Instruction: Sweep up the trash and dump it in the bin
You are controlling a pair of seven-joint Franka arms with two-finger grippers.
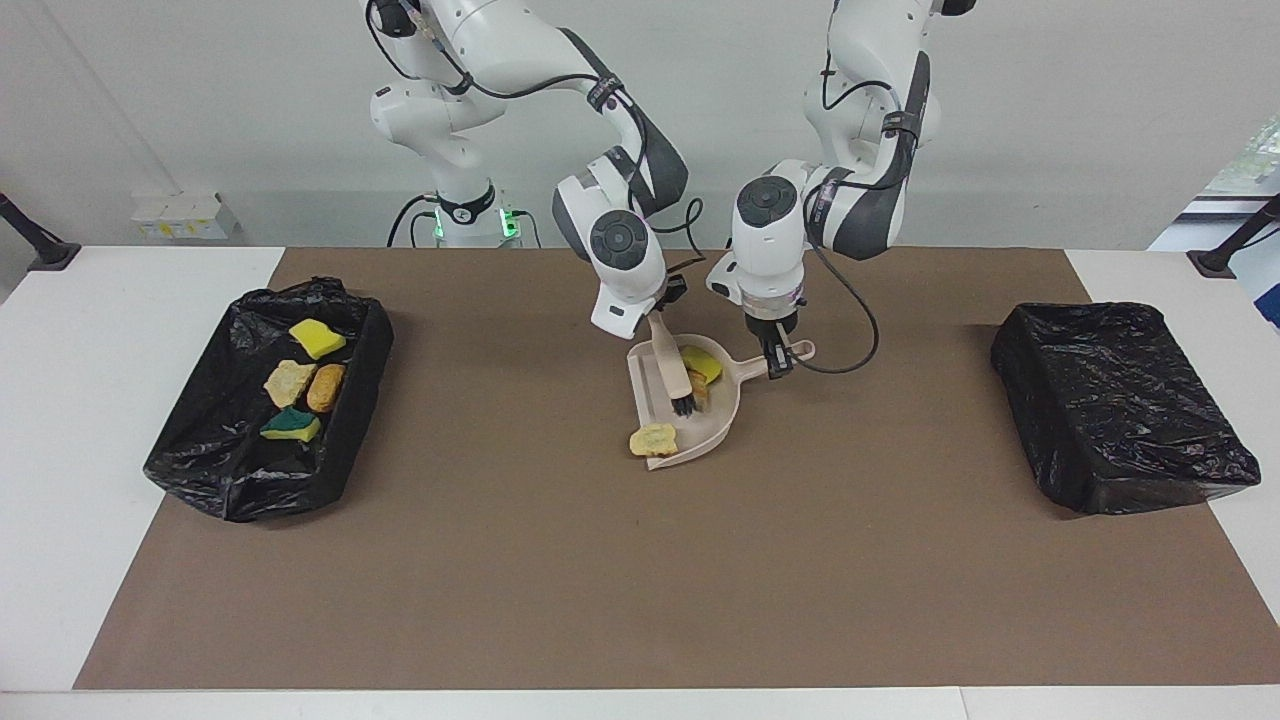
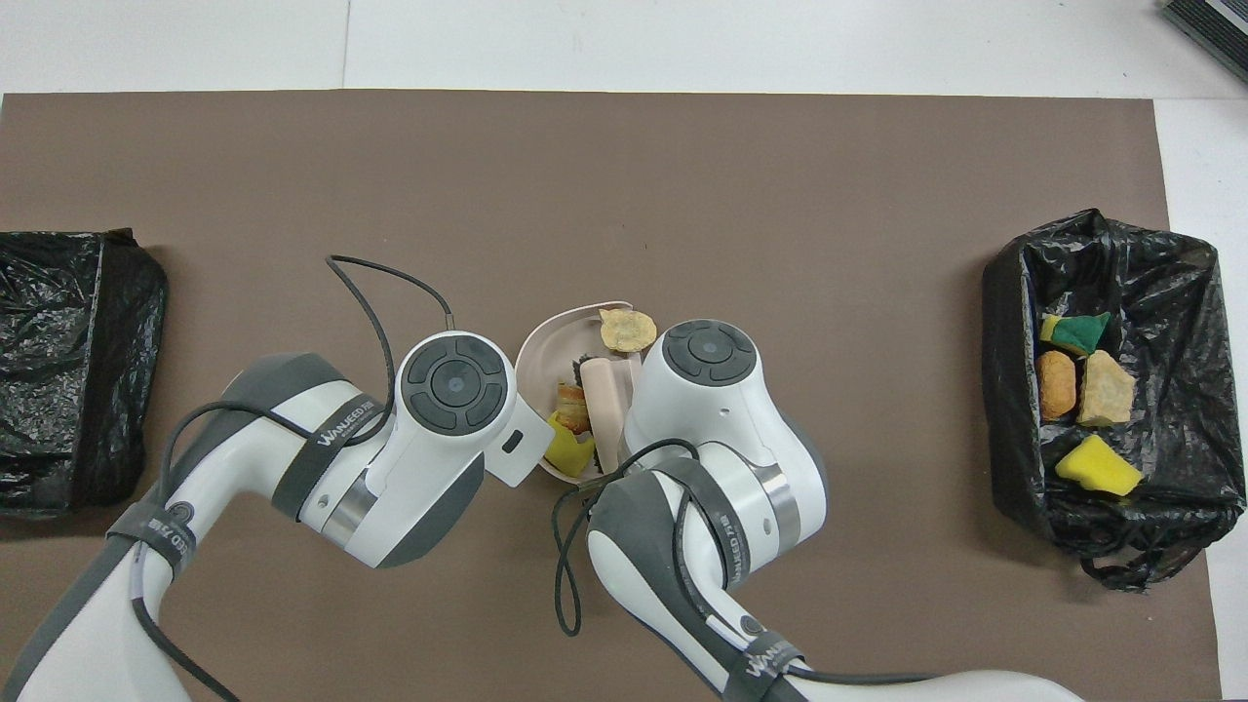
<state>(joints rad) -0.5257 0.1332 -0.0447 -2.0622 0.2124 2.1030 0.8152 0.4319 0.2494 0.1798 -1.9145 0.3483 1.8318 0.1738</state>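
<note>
Trash (image 1: 655, 438) sits in the dustpan (image 1: 716, 432) at frame centre. Right gripper (image 1: 657, 322) clamps the brush (image 1: 672, 375); left gripper (image 1: 778, 348) clamps the dustpan's handle.

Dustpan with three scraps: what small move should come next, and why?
Probably one more short brush stroke by the right end effector: the beige lump sits at the dustpan lip, barely inside, while the yellow sponge and the brown piece lie deep in it.
</note>
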